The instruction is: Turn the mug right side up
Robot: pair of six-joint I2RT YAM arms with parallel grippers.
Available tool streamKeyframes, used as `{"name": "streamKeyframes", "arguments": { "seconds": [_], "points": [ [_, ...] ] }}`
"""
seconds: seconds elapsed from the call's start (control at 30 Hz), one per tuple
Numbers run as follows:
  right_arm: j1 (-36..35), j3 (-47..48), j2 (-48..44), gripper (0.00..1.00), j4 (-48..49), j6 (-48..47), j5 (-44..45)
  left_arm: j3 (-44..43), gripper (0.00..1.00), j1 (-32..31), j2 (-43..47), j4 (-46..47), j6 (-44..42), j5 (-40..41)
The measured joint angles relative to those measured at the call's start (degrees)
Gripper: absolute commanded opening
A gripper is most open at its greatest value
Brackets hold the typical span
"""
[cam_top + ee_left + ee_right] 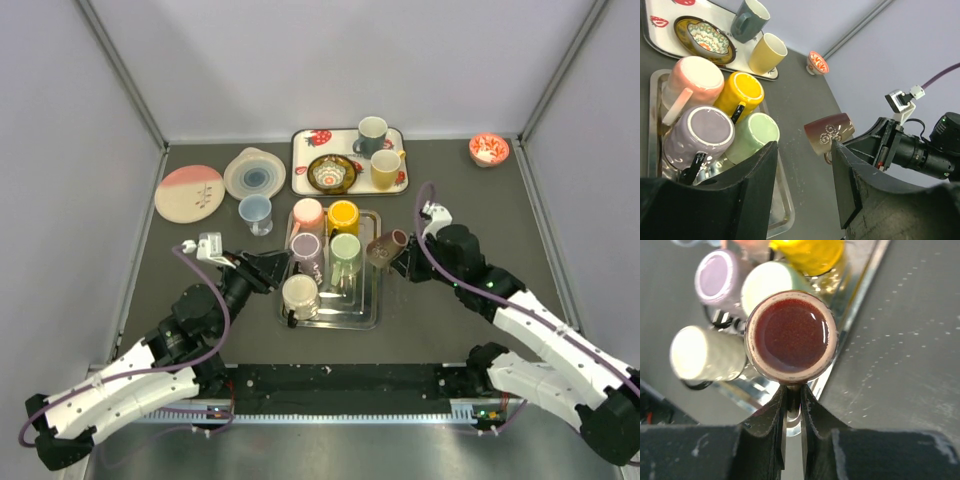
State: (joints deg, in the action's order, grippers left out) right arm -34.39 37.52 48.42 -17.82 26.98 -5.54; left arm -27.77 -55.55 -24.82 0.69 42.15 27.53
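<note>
Top view: maroon mug [386, 247] was seen tilted at the right edge of the metal tray [345, 312], held by the right gripper [403, 260]. The left gripper [272, 268] was placed at the tray's left side.
Left wrist: left gripper fingers [760, 190] were spread apart, nothing gripped; the mug was seen lying sideways beyond them.
Right wrist: fingers [777, 410] were clamped on the mug's handle [792, 389], with one round end turned to the camera.
</note>
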Motion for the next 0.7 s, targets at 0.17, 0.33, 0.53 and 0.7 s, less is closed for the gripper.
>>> {"name": "streamKeyframes", "arguments": {
  "seconds": [0.17,0.33,0.53,0.7],
  "points": [
    [0.00,2.91,7.63,0.00,-0.72,-0.76,7.37,-0.02,0.52,0.00,0.59,-1.51,-0.33,0.90],
    [0.00,6.73,14.21,0.00,-0.15,-2.01,12.28,-0.04,0.52,0.00,0.96,-2.51,-0.81,1.51],
    [0.00,12.24,24.35,0.00,1.86,-3.96,15.78,-0.31,0.52,0.00,1.09,-3.43,-2.19,2.19],
    [0.00,16.61,32.96,0.00,2.71,-5.53,17.35,-0.35,0.52,0.00,1.86,-5.51,-3.19,2.91]
  ]
}}
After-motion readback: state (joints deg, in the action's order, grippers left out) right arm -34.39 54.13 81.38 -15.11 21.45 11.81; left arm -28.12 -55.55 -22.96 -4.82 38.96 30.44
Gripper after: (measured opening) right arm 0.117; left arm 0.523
